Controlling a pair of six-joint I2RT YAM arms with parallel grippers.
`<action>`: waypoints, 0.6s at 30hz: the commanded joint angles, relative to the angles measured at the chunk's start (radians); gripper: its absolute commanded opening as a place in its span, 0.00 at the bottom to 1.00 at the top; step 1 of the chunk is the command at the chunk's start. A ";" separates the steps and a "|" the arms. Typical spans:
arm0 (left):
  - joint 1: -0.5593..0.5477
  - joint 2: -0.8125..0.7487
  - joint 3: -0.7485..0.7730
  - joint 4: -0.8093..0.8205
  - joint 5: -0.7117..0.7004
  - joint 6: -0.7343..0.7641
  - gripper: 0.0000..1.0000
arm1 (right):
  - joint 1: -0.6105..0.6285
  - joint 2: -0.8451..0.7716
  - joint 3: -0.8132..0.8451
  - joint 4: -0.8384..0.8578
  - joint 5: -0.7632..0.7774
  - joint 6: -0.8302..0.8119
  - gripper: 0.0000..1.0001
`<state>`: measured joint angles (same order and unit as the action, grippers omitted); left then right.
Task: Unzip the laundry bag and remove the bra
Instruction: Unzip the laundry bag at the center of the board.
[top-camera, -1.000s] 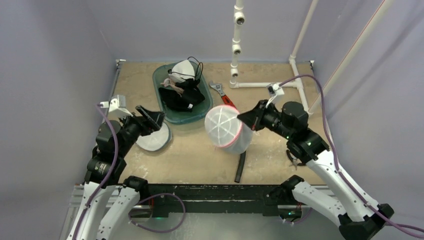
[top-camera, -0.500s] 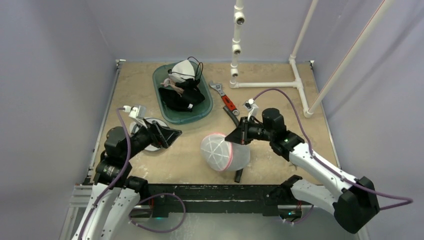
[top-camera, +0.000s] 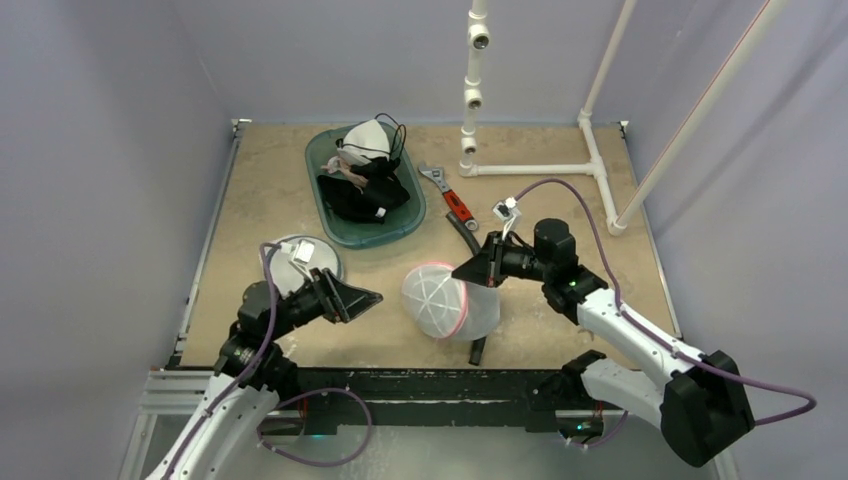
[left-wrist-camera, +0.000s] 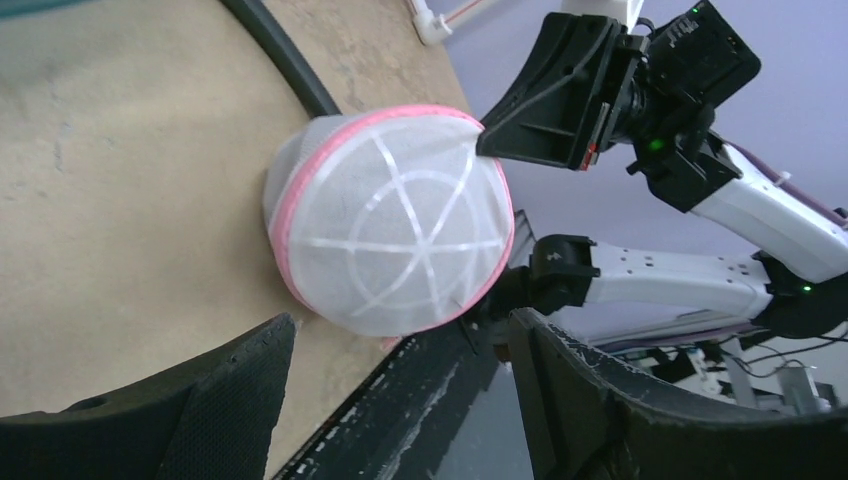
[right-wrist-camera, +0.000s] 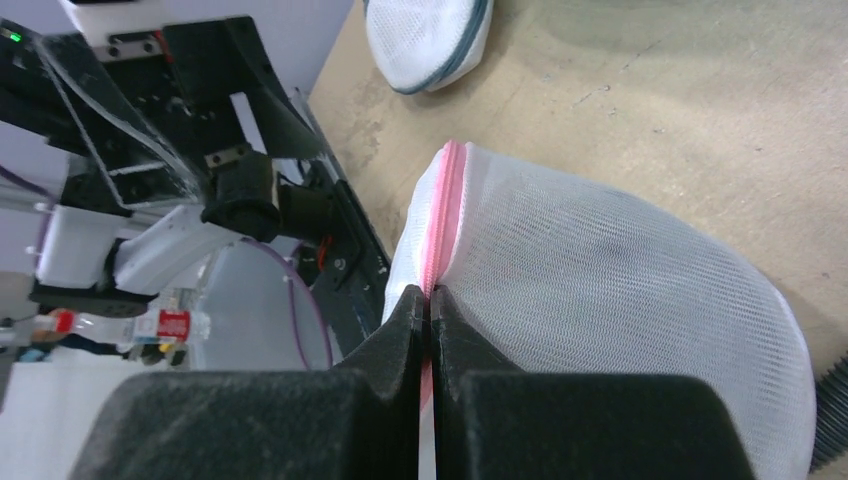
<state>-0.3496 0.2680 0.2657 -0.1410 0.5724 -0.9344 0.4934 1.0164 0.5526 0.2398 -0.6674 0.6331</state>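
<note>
The white mesh laundry bag (top-camera: 448, 302) with a pink zipper rim lies on the table near the front edge. It also shows in the left wrist view (left-wrist-camera: 390, 220) and the right wrist view (right-wrist-camera: 610, 300). My right gripper (top-camera: 470, 270) is shut on the bag's pink zipper seam (right-wrist-camera: 443, 215) at its upper right rim. My left gripper (top-camera: 368, 298) is open and empty, just left of the bag, jaws pointing at it. The bra is hidden.
A teal tray (top-camera: 330, 215) with dark and white garments stands at the back. A second white mesh bag (top-camera: 288, 262) lies at the left. A red-handled wrench (top-camera: 455, 203) and black hose (top-camera: 480, 345) lie by the bag. White pipe frame (top-camera: 470, 90) stands at back right.
My right gripper lowered the bag from mid-air toward the front of the table. My left arm swung from the second bag toward the right, nearing the laundry bag.
</note>
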 joint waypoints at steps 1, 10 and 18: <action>-0.078 0.059 -0.039 0.184 -0.034 -0.126 0.77 | -0.026 -0.001 -0.014 0.157 -0.107 0.068 0.00; -0.290 0.308 -0.114 0.381 -0.196 -0.178 0.77 | -0.029 -0.033 -0.011 0.181 -0.105 0.092 0.00; -0.354 0.317 -0.196 0.523 -0.267 -0.192 0.77 | -0.042 -0.035 -0.049 0.255 -0.170 0.143 0.00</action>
<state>-0.6968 0.6006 0.0811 0.2344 0.3630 -1.1164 0.4629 0.9989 0.5186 0.3893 -0.7628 0.7315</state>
